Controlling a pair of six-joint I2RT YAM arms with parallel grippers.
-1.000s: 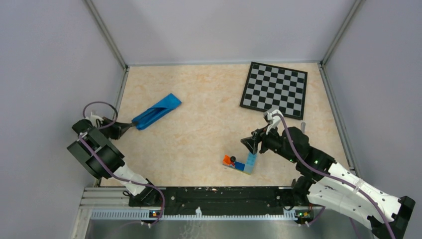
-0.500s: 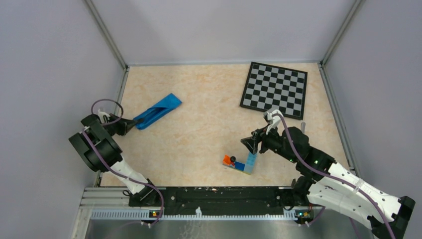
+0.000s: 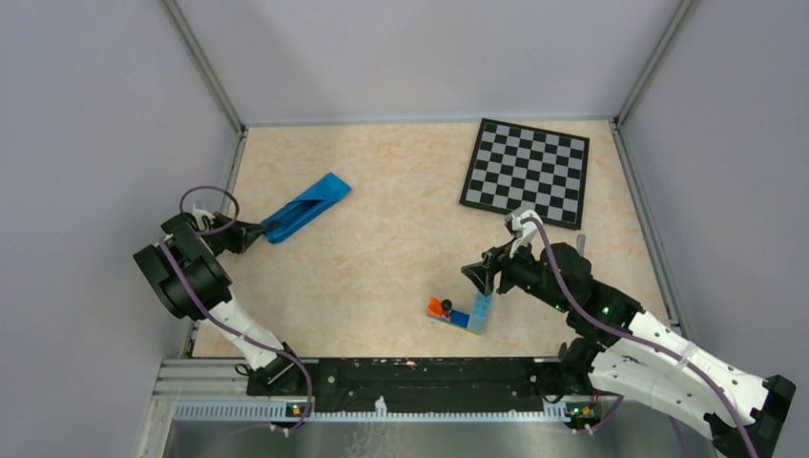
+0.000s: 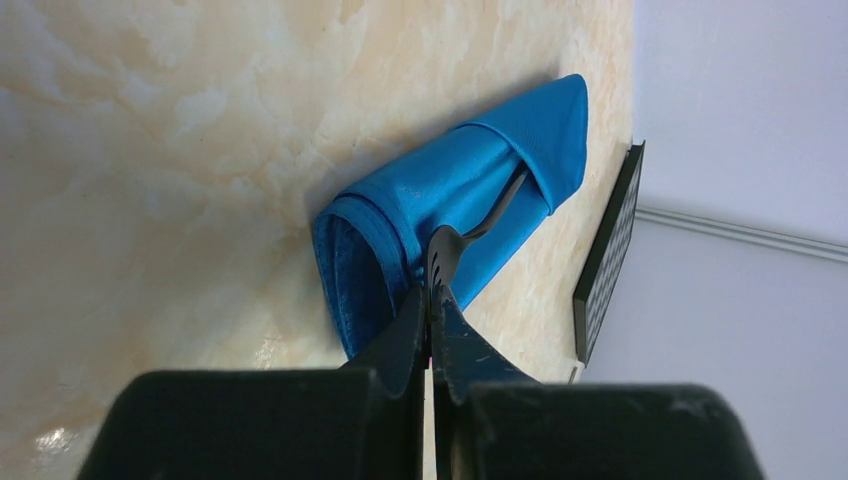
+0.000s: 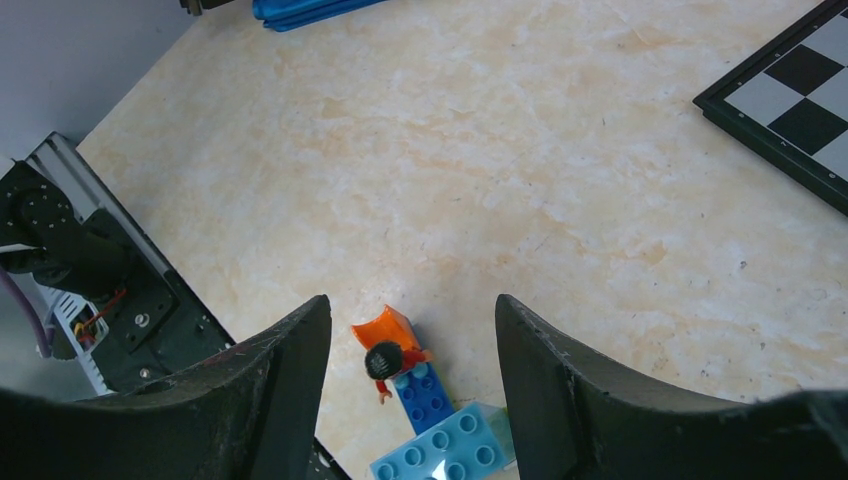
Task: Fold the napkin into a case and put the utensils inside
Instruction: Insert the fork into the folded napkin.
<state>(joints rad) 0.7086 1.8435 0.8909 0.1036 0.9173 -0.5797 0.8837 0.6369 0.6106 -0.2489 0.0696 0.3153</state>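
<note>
Only the left wrist view shows my left gripper (image 4: 432, 300) clamped on the fork (image 4: 450, 250), its handle tucked inside the folded napkin (image 4: 470, 180); my right gripper (image 5: 410, 305) hangs open.

You have a bright blue napkin (image 3: 305, 208) with a faint sheen, and the fork (image 4: 447, 255) lying against it looks near-black. The surface (image 3: 382, 239) is beige, marbled with orange veining. The chessboard (image 3: 527, 172) shows grey and black checks inside a black rim. The toy bricks (image 5: 440, 455) are light blue, darker blue and orange. The figure (image 5: 383, 362) has black hair and a red top.
</note>
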